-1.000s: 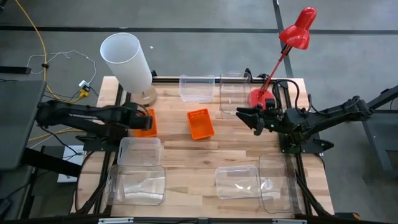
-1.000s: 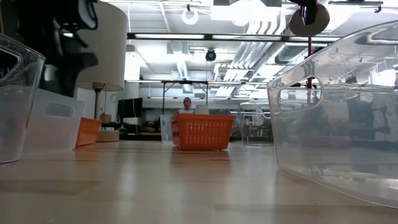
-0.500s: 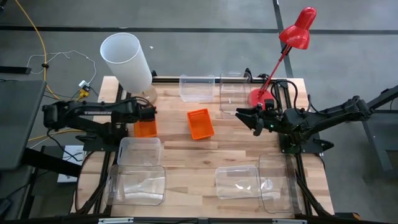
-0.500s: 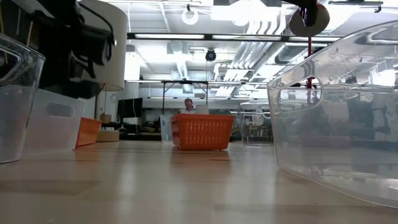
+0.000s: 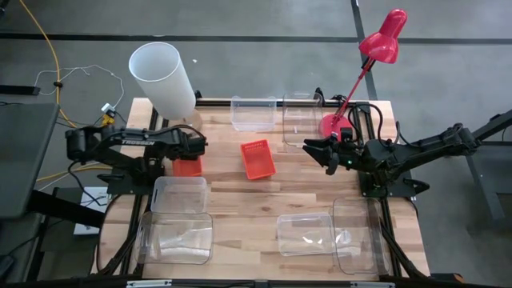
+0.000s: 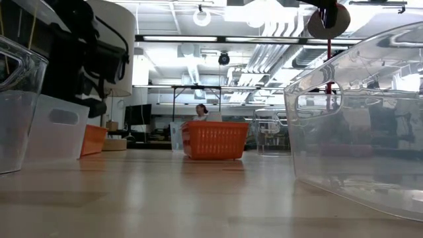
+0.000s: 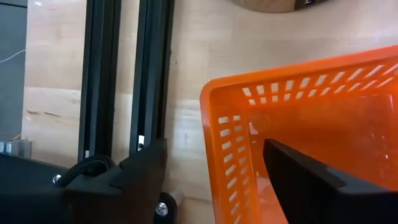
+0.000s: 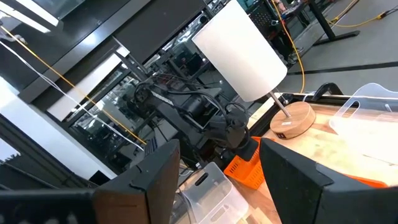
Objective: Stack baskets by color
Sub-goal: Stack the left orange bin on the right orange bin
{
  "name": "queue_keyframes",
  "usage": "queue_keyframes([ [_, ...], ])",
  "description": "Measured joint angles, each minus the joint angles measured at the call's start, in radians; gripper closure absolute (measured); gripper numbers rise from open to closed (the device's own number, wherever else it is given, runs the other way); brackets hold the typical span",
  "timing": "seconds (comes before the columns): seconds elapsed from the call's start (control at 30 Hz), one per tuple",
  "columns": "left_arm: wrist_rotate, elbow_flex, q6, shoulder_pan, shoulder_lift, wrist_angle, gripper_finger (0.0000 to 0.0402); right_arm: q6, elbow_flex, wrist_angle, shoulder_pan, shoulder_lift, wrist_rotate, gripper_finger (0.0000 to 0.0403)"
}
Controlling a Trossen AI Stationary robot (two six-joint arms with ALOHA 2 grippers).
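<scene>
— How many baskets are sitting on the table (image 5: 264, 200), counting the big ones first?

— Six clear bins (image 5: 176, 238) are showing from above: two are standing side by side at the back edge, two at the front on the left arm's side, two at the front on the right arm's side. Then come two orange baskets (image 5: 258, 158) – a third is not showing.

— How are the orange ones looking?

— Small, rectangular, bright orange, with walls pierced by rows of little slots. The middle basket (image 6: 215, 140) is lying alone near the table's centre, turned slightly askew. The left basket (image 5: 189, 167) is sitting near the left edge, just in front of the wooden foot of the white lamp shade (image 5: 164, 76).

— And where is the left one lying against the gripper?

— The left gripper (image 5: 194, 146) is hanging right over its back end. From the wrist, its fingers are standing wide apart and straddling one end wall – one finger (image 7: 305, 180) is reaching inside the basket, the other is staying outside over bare wood. Neither is pressing the wall.

— What is the other arm doing?

— The right gripper (image 5: 324, 152) is hovering above the table beside the base of the red lamp (image 5: 376, 48), well apart from the middle basket, with its jaws spread and nothing between them.
</scene>
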Motion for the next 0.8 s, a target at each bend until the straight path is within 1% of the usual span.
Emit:
queue_keyframes([
  [0.13, 0.0, 0.0, 0.0, 0.0, 0.016, 0.003, 0.0209, 0.0, 0.0, -0.002, 0.0, 0.0, 0.0, 0.0194],
  [0.37, 0.004, 0.0, -0.008, 0.0, 0.025, 0.071, 0.0337, 0.0, 0.0, -0.002, 0.0, 0.0, 0.0, 0.0194],
  [0.47, -0.016, 0.002, -0.008, 0.0, 0.023, 0.119, 0.0385, 0.0, 0.0, -0.002, 0.0, 0.0, 0.0, 0.0194],
  [0.53, -0.033, 0.002, -0.008, 0.0, 0.022, 0.153, 0.0394, 0.0, 0.0, -0.002, 0.0, 0.0, 0.0, 0.0194],
  [0.67, -0.039, 0.003, -0.008, 0.0, -0.001, 0.201, 0.0387, 0.005, 0.0, -0.002, 0.0, 0.0, 0.0, 0.0194],
  [0.8, -0.05, 0.03, -0.008, -0.011, -0.045, 0.233, 0.0399, 0.007, 0.0, -0.002, 0.0, 0.0, 0.001, 0.0194],
])
